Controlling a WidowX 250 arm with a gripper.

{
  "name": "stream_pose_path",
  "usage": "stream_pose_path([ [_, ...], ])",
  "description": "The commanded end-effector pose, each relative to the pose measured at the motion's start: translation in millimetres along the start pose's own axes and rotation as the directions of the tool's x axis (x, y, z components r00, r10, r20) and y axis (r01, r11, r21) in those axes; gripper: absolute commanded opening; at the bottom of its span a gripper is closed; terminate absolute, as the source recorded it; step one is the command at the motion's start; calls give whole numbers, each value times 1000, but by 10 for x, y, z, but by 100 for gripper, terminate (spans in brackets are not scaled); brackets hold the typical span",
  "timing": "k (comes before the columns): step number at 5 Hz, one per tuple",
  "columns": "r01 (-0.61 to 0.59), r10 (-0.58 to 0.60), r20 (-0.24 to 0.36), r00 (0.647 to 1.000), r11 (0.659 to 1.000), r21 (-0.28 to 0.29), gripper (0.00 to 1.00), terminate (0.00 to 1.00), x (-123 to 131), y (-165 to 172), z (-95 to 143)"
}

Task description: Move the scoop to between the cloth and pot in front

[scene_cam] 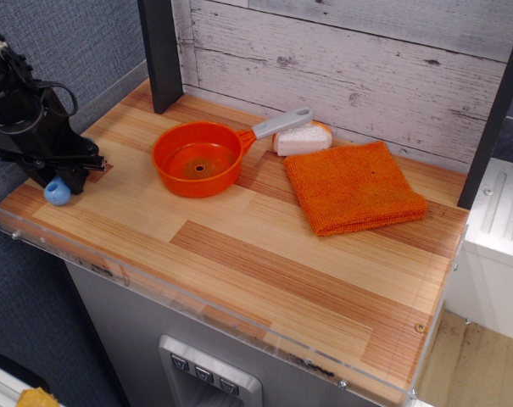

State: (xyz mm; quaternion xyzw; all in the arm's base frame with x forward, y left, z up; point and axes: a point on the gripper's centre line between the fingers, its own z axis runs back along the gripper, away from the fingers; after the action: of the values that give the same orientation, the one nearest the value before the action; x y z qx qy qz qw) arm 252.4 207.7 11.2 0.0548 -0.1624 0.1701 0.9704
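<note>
gripper (59,180): sat at the far left edge of the table (264,254), jaws drawn in narrow around the scoop (58,192); only the blue handle end showed below them, so how firm the hold was could not be told
scoop: was at the left rim, well apart from the pot (198,158) and further still from the cloth (353,186); its grey bowl was hidden behind the gripper
goal spot: bare wood in front, between pot and cloth, lay open
slip risk: the chunky handle seemed pinched near one end, so the scoop could likely swing or drop out on lifting
pot risk: the straight path to the goal ran past the pot; carried low, the scoop might clip the rim and shove the pot
cloth risk: a drop too far right could land on the cloth edge instead of the wood
edge risk: a release near the clear front guard (197,305) might let the scoop roll against it
white block (302,138): sat behind, touching the pot handle, out of the way
</note>
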Motion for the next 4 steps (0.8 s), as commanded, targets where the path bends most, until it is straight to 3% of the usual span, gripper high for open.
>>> stream_pose_path([
  [1,-45,47,56,997,999,-22,0,0,191,-43,390],
  [4,-75,91,138,986,991,-114,0,0,469,-158,994],
])
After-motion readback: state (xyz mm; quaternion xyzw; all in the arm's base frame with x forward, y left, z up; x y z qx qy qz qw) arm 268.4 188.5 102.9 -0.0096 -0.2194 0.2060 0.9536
